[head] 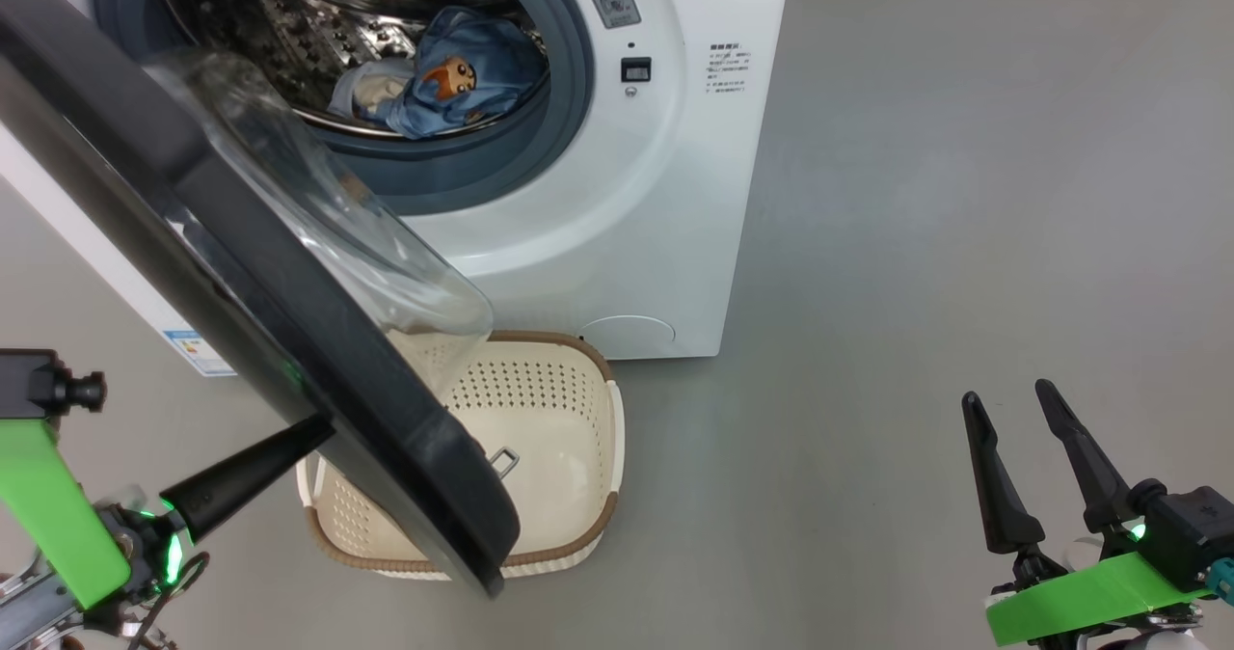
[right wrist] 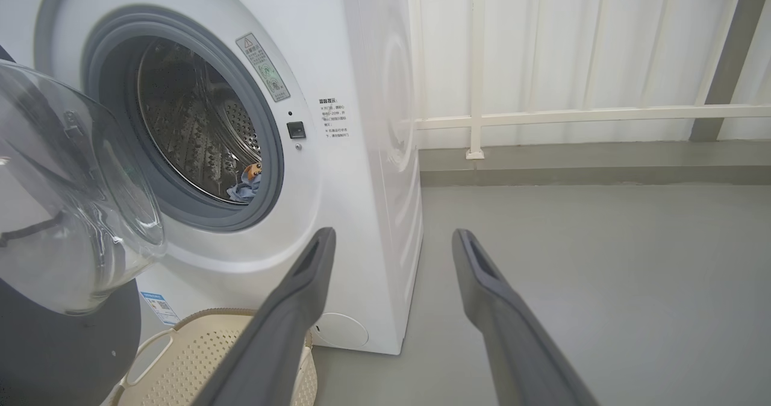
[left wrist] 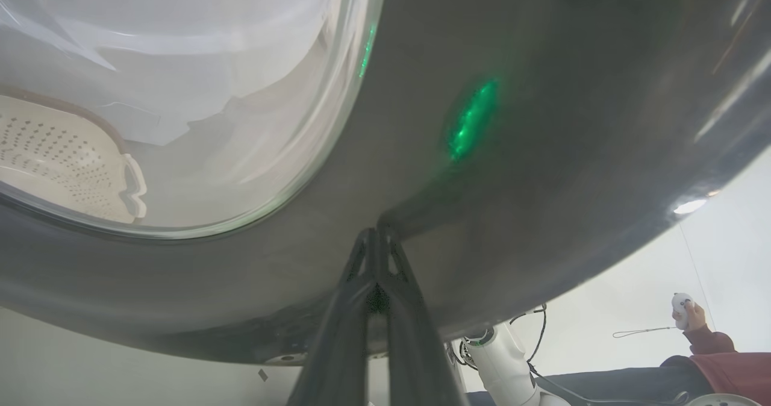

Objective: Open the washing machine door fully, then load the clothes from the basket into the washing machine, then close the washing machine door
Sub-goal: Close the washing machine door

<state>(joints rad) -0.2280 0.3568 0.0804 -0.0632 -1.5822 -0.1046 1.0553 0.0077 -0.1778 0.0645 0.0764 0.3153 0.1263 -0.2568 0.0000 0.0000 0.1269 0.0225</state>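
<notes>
Clothes point(head: 453, 81) in washing machine point(head: 617, 226) (basket point(head: 540, 390) before)

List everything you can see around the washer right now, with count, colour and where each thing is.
washing machine: one, white, straight ahead
washing machine door: one, glossy black with a clear glass bowl, partway open above the basket
clothes: one bundle, light blue with orange-brown print, inside the drum
basket: one, cream with a brown rim, on the grey floor before the machine
label sticker: one, blue, machine's lower front
railing: one, cream-white, beyond the machine
person's hand: one, dark red sleeve, holding a small white controller
left gripper: one, dark, shut, tips against the door's outer face
right gripper: one, dark, open, holding nothing
</notes>
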